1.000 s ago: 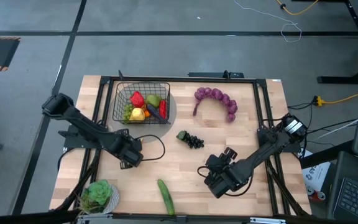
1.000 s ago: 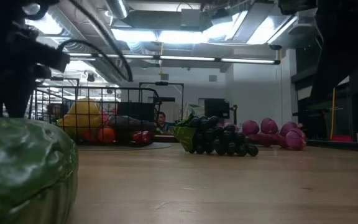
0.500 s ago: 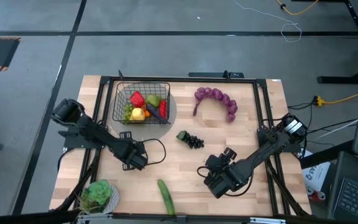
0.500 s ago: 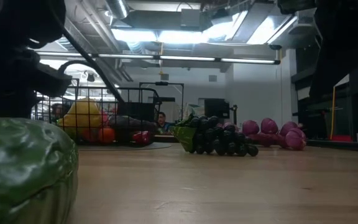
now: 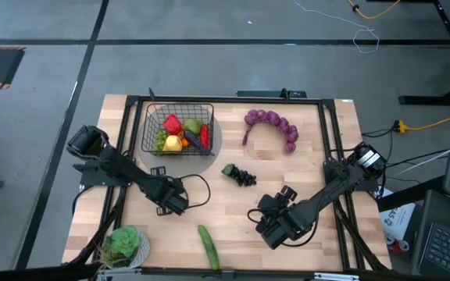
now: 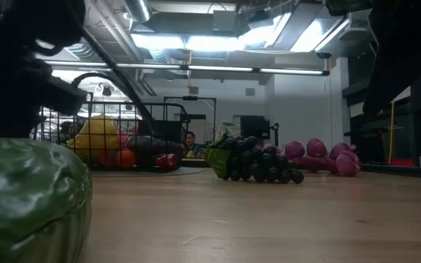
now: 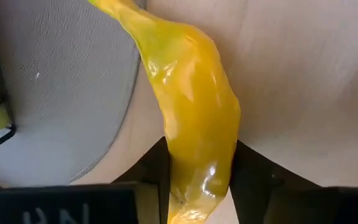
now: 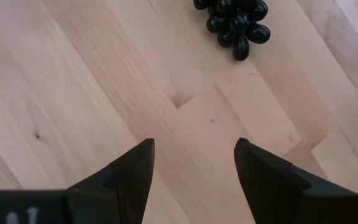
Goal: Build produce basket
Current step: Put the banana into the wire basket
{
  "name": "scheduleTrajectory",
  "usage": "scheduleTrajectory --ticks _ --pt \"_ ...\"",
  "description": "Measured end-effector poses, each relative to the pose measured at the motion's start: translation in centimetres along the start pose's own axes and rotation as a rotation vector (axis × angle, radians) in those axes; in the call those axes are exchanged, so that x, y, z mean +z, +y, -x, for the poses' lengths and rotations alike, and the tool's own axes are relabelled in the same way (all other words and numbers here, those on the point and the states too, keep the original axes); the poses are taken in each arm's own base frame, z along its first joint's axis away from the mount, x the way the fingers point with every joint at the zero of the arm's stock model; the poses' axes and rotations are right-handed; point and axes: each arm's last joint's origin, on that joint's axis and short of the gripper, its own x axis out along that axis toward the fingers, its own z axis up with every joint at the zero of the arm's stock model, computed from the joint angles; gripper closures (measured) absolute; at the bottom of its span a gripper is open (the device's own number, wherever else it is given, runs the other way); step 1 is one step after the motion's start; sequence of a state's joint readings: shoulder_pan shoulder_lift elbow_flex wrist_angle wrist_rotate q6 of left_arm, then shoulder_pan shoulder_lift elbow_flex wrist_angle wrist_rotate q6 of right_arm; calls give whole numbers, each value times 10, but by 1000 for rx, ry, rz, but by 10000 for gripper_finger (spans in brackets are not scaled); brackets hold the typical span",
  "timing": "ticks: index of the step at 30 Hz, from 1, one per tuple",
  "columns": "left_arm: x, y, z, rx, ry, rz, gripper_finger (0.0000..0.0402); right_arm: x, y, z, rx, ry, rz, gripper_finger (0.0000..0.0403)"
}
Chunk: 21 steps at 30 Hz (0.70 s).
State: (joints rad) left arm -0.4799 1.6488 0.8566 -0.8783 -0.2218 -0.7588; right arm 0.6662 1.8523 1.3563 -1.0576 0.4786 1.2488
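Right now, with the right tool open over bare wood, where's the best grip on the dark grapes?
Probably across the narrow middle of the dark grapes, coming straight down. The bunch lies flat and alone on the table, tapering away from its green leaf end, so the right tool could likely span its width.

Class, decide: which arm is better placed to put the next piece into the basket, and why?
Left. Its gripper is shut on the banana close beside the basket; the right gripper hangs open and empty farther off.
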Motion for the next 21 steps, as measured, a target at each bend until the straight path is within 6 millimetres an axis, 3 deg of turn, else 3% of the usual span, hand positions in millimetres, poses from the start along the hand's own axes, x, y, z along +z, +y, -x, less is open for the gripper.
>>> scheduleTrajectory --ticks 5,10,15,21 --pt "28 -14 40 -108 -110 11 295 0 0 0 0 -3 0 181" --pt "55 -24 96 -150 -316 -132 296 0 0 0 0 -12 -2 181" --pt "76 -23 153 -73 -560 -234 296 0 1 0 1 -13 4 181" --pt "91 -6 213 167 -804 -252 296 0 0 0 -2 -23 11 181"
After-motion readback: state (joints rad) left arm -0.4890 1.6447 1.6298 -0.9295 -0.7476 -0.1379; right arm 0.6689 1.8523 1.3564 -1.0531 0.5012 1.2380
